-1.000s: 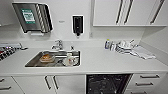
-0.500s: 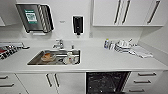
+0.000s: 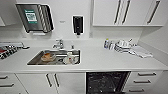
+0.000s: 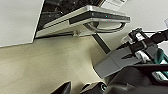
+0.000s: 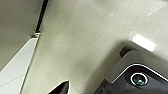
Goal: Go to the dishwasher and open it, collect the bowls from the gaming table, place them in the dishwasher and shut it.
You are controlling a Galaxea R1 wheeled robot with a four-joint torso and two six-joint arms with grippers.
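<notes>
The dishwasher stands open under the counter, right of the sink, and its dark interior shows. In the left wrist view its lowered steel door juts out above the pale floor, with the bar handle curving under its edge. My left gripper hangs low over the floor, apart from the door. My right gripper is above bare floor beside a white cabinet front. The gaming table is out of view.
A steel sink holds used dishes. White dishes and a cloth sit on the counter at the right. White cabinet doors and drawers flank the dishwasher. Wall cupboards hang above.
The whole head picture has shifted only slightly. Nothing on the counter or at the dishwasher has visibly moved.
</notes>
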